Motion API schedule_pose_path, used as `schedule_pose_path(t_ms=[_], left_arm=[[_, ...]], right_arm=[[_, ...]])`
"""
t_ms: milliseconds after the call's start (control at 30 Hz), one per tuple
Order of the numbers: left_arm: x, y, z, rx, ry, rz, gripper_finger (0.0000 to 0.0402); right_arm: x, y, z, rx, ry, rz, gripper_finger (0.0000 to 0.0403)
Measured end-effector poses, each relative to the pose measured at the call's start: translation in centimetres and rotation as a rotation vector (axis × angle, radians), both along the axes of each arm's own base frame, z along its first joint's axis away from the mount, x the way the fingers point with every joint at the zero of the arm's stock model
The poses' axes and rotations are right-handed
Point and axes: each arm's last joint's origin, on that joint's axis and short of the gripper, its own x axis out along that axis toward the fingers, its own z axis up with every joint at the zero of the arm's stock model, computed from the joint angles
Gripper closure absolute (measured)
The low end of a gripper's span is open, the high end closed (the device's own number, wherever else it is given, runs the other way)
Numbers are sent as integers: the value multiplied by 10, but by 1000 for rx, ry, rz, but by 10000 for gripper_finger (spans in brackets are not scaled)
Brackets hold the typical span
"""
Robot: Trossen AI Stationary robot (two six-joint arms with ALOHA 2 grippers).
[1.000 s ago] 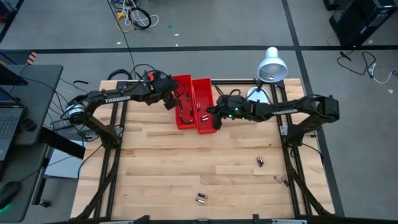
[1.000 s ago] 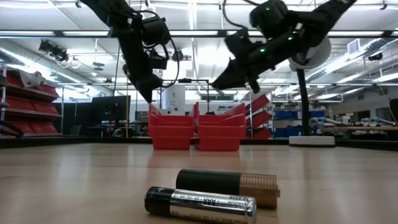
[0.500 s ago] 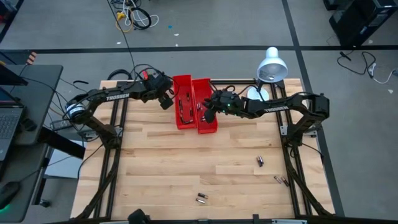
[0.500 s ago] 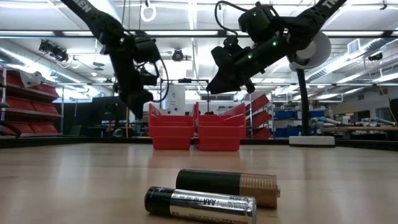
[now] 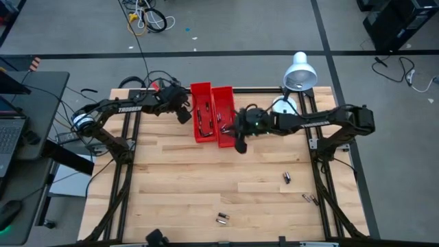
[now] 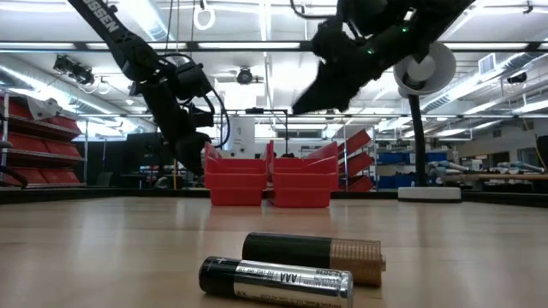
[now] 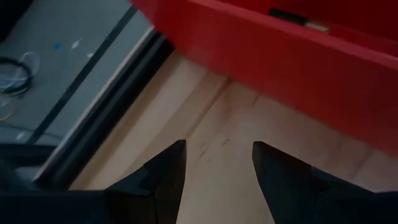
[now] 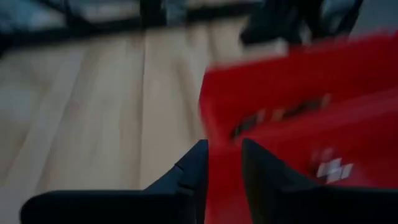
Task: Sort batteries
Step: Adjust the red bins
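Two red bins stand side by side at the table's far middle, the left bin (image 5: 201, 113) and the right bin (image 5: 225, 118); both hold small batteries (image 5: 204, 122). My left gripper (image 7: 217, 163) is open over bare wood just left of the left bin (image 7: 267, 56), nothing between its fingers. My right gripper (image 8: 224, 163) hovers at the near end of the right bin (image 8: 298, 124), its fingers a narrow gap apart and empty. Loose batteries lie on the table at the right (image 5: 287, 178), farther right (image 5: 309, 198) and near the front edge (image 5: 221, 219), the last pair looming large in the low view (image 6: 276, 281).
A white desk lamp (image 5: 300, 72) stands at the far right corner, behind my right arm. A laptop desk (image 5: 27, 116) sits beyond the table's left edge. The table's bare wood (image 5: 178, 185) spreads between the bins and the front edge.
My left gripper has sunk beside the left bin. My right gripper reached farther over the right bin, then drew back toward the near edge and rose a little, its wrist rolling.
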Motion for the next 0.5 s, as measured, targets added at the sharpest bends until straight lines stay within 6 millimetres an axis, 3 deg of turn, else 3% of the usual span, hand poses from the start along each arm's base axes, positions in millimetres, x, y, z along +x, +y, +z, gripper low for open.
schedule_pose_path(t_ms=[233,500], left_arm=[[1,1,-3,-3,-40,-11,200],[12,9,-16,3,-84,-39,200]], right_arm=[[0,36,-43,66,286,55,355],[14,59,-79,23,345,121,396]])
